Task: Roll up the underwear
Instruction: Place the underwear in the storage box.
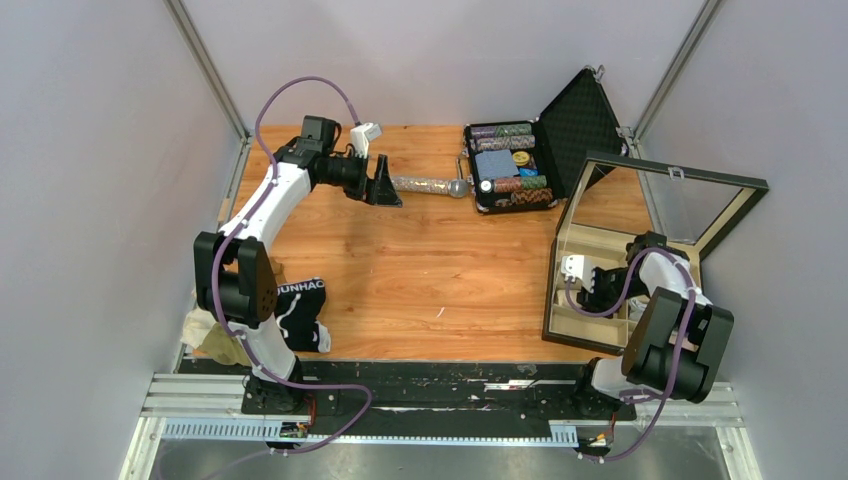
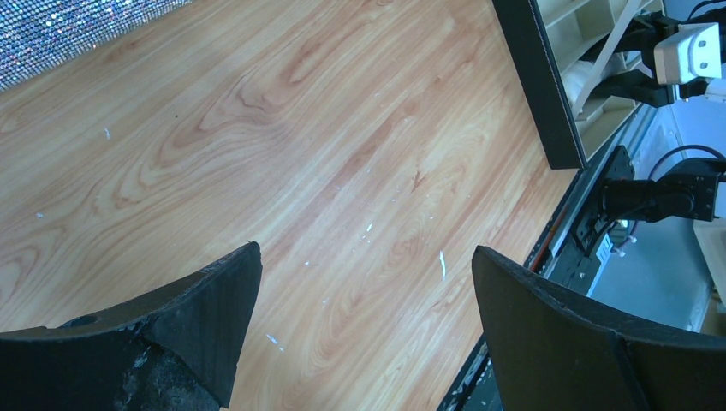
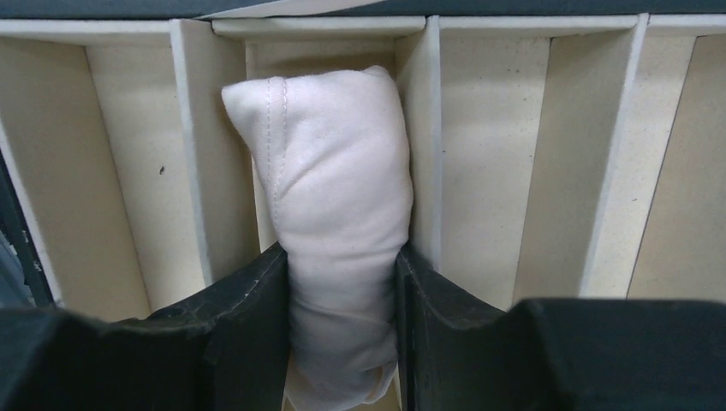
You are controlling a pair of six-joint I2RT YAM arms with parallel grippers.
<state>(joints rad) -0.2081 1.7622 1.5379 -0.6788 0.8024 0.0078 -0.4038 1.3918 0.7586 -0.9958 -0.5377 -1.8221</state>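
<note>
A rolled white underwear (image 3: 330, 188) lies lengthwise in a narrow compartment of the divided box (image 3: 434, 128). My right gripper (image 3: 341, 291) is shut on it, one finger pressing each side. In the top view the right gripper (image 1: 597, 287) reaches down into that box. More underwear lies in a pile at the table's near left corner: a black one lettered JUNHAO (image 1: 301, 305) and a cream-beige one (image 1: 212, 335), partly hidden behind the left arm. My left gripper (image 1: 385, 188) (image 2: 366, 282) is open and holds nothing, far from the pile, over bare wood.
A glittery silver microphone (image 1: 430, 186) (image 2: 51, 26) lies just right of the left gripper. An open black case of poker chips (image 1: 510, 165) sits at the back. The divided box (image 1: 575, 325) at the right has its glass lid (image 1: 665, 200) raised. Grey walls close three sides.
</note>
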